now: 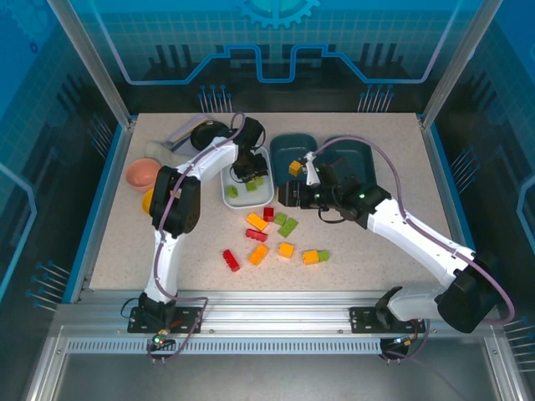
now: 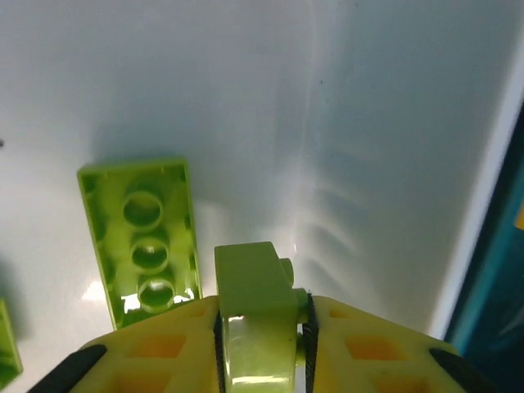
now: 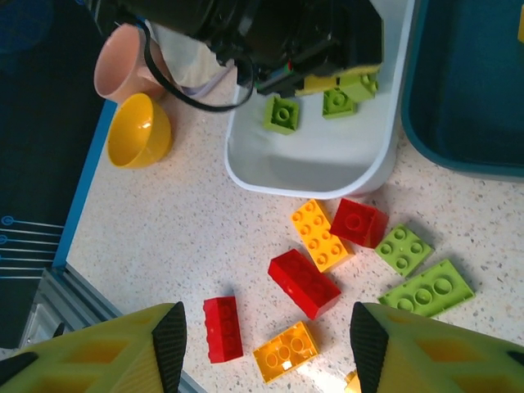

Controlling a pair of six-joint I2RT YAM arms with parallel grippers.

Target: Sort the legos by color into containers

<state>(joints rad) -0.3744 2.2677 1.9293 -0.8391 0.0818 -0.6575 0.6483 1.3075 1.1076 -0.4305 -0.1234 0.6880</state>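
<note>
The left end effector (image 2: 262, 323), at the bottom edge of its wrist view, was clamped on a light green plastic brick (image 2: 250, 278) over the white rounded-rectangle tray (image 2: 368, 123). A second green brick (image 2: 143, 237) lay left of it. The right end effector (image 3: 270, 352) stood half-wide and empty above the loose red, orange-yellow and green bricks (image 3: 304, 282) on the speckled bench (image 3: 164, 221).

Green legos (image 3: 281, 115) lie in the white tray (image 3: 327, 176), a yellow lego (image 1: 295, 168) in a teal tray (image 1: 284, 148), loose legos (image 3: 304, 282) outside.

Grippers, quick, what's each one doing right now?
Left gripper: shut on a light green lego.
Right gripper: open, holding nothing.
</note>
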